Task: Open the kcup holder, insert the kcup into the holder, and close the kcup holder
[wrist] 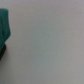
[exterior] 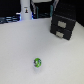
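- Kcup holder, a black box with pale front patches, sits on the white table at the exterior view's right.
- White gripper hangs far back; its jaw state is unreadable.
- Green kcup lies alone, well apart from both.

The robot's hand is white and narrow with a black band, blurred at this size.

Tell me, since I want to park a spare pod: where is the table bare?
Bare table runs from the kcup up toward the gripper, and between kcup and kcup holder. The far edge looks crowded.
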Robot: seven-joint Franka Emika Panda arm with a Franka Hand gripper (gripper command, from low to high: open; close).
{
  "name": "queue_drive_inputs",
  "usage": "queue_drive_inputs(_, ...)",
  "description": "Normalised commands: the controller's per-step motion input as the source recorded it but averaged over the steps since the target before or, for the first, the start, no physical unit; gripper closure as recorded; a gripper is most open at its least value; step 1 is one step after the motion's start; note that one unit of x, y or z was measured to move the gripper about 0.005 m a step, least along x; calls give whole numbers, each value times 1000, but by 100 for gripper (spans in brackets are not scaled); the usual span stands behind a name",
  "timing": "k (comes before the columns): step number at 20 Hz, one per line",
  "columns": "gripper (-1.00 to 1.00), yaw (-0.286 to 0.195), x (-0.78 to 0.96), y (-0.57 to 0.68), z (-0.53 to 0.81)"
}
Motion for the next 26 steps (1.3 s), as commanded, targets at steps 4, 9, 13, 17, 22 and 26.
queue_drive_inputs(4,-100,-105,-180,294,91)
queue_drive_inputs(9,-100,-178,-282,551,13)
queue_drive_inputs(13,-100,-179,-287,629,-1)
queue_drive_inputs(17,-100,-173,-295,644,-3)
queue_drive_inputs(22,-100,-163,-273,680,-22)
queue_drive_inputs(26,-100,-157,-226,685,-90)
